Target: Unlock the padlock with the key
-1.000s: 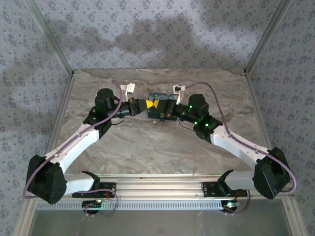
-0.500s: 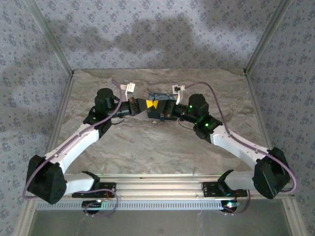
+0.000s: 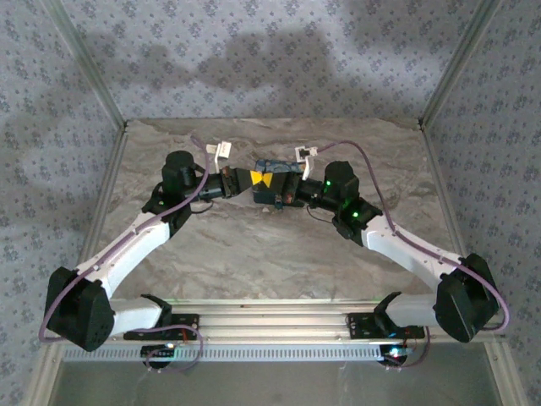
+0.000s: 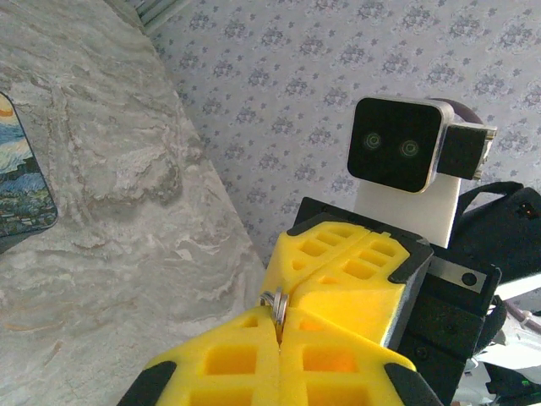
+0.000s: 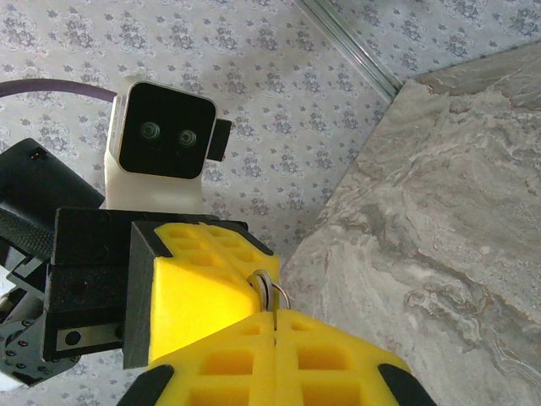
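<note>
1. A robotics lab test cell: two white robot arms (image 3: 135, 245) bolted to a metal rail (image 3: 270, 321).
2. Marble-patterned table (image 3: 254, 254), aluminium frame posts (image 3: 90, 68), grey floral-print backdrop (image 3: 270, 51).

Links: white tubes (image 3: 127, 249) on both arms.
Joints: black rounded housings (image 3: 80, 309), the largest at the shoulders.
Cables: purple (image 5: 51, 84), looping along each arm from shoulder to wrist.
Lights: small green LEDs (image 3: 355, 216) on the right arm.
Fingers: yellow pads (image 4: 228, 364) with a grid of square recesses, edged in black.
Cameras: white box (image 4: 397, 144) with a black face and two round lenses at each wrist.
Screws: small silver heads (image 4: 463, 279) on the black wrist brackets.
</note>
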